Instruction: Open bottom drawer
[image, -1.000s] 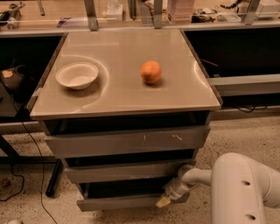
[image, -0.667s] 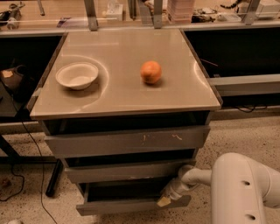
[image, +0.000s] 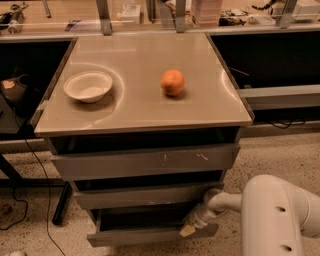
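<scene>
Cabinet with its bottom drawer partly out, gripper at the drawer front

A smooth beige cabinet top (image: 140, 107) stands on a speckled floor (image: 285, 150), with a cluttered workbench (image: 150, 10) behind it and a dark cable (image: 31, 165) trailing down at the left. On the top sit an empty white bowl (image: 88, 86) and, well apart to its right, an orange (image: 172, 82). Of the three grey drawers, the top drawer (image: 145, 162) bears white scratch marks and the middle drawer (image: 145, 196) is plain. The bottom drawer (image: 150, 235) juts forward of both, its inside dark. The gripper (image: 189, 229), on the white arm (image: 275, 215), touches the right part of that drawer's upper edge; whether it is clamped or released cannot be told.
</scene>
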